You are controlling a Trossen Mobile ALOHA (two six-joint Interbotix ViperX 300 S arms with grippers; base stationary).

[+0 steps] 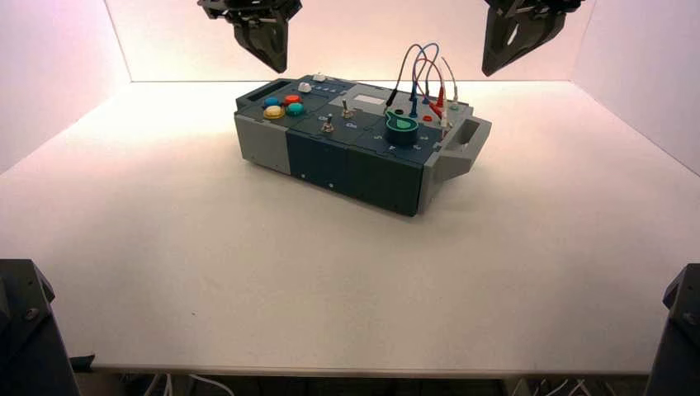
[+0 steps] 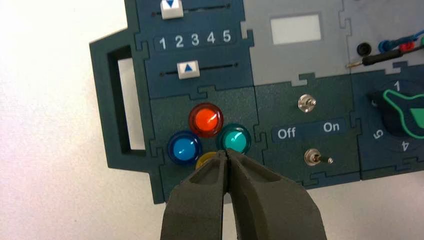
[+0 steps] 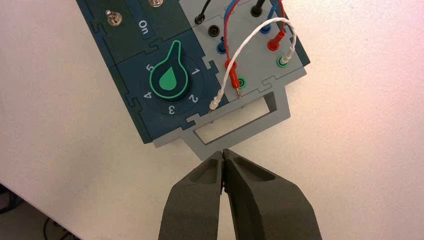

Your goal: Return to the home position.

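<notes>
The box [image 1: 330, 161] stands turned on the white table, its grey handle end to the right. My left gripper [image 1: 272, 59] hangs shut and empty high above the box's left end. In the left wrist view the left gripper [image 2: 227, 153] sits over the button cluster: red [image 2: 205, 120], blue [image 2: 183, 148], teal [image 2: 234, 140], and a yellow button [image 2: 205, 159] mostly hidden behind the fingers. My right gripper [image 1: 495, 64] hangs shut and empty high above the box's right end. In the right wrist view the right gripper [image 3: 222, 152] sits just off the grey handle [image 3: 235, 121].
Two sliders [image 2: 188, 69] flank a 1–5 scale. Two toggle switches [image 2: 314, 158] sit by the Off/On label. The green knob [image 3: 169, 78] points between 5 and 1. Red, blue, black and white wires [image 3: 235, 55] arch over the sockets. Dark stands [image 1: 25, 330] occupy the near corners.
</notes>
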